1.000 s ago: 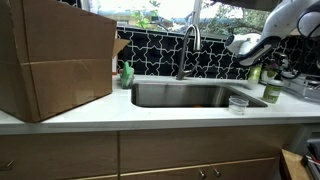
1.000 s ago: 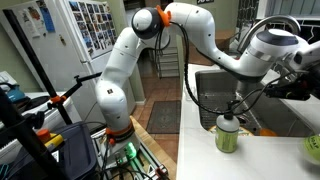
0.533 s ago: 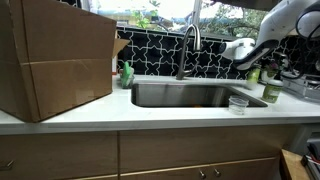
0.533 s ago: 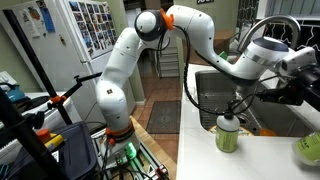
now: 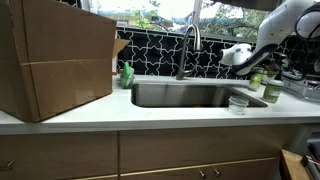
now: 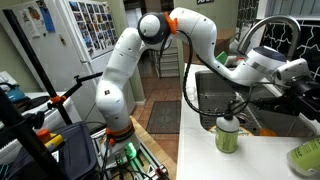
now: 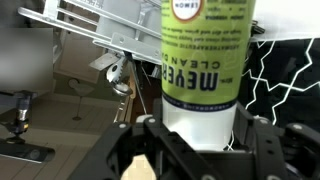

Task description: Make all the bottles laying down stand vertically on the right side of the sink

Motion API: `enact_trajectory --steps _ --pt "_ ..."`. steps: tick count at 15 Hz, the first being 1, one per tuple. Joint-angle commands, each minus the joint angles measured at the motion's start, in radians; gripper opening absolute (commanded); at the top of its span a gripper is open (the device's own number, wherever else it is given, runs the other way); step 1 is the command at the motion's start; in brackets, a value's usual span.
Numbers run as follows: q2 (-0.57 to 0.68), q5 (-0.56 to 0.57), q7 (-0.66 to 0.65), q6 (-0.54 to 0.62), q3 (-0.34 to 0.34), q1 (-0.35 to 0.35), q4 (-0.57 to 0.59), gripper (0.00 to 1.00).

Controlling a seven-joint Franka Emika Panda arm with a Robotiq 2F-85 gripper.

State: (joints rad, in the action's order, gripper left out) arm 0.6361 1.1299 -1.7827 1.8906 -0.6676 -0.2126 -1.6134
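Bottle (image 7: 200,60) of light green gripped between the fingers (image 7: 268,150) at the right end of the sink (image 5: 190,96), its top cut off in the wrist view, grip itself indistinct in both exterior views.

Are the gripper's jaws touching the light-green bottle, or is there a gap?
Touching. In the wrist view the bottle sits between the jaws of the gripper, and both jaws meet its white part with no gap visible.

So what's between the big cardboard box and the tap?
A bright green soap bottle stands on the counter between the cardboard box and the faucet. That shows in an exterior view.
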Motion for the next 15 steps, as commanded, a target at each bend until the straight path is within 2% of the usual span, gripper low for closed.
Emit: enact_trajectory --steps 1,7,8,10,11,13,15 --pt "-0.005 0.056 -0.070 -0.055 0.079 -0.056 -0.007 0.41" --pt "-0.002 0.104 -0.130 -0.140 0.168 -0.108 -0.003 0.41" --pt "-0.002 0.112 -0.135 -0.154 0.181 -0.117 -0.001 0.69" --pt "-0.004 0.125 -0.145 -0.175 0.202 -0.131 0.000 0.94" --pt "-0.005 0.129 -0.147 -0.182 0.211 -0.137 -0.001 0.93" --pt "-0.009 0.134 -0.149 -0.191 0.223 -0.148 -0.002 1.00" --pt "-0.013 0.140 -0.150 -0.194 0.232 -0.156 -0.004 1.00"
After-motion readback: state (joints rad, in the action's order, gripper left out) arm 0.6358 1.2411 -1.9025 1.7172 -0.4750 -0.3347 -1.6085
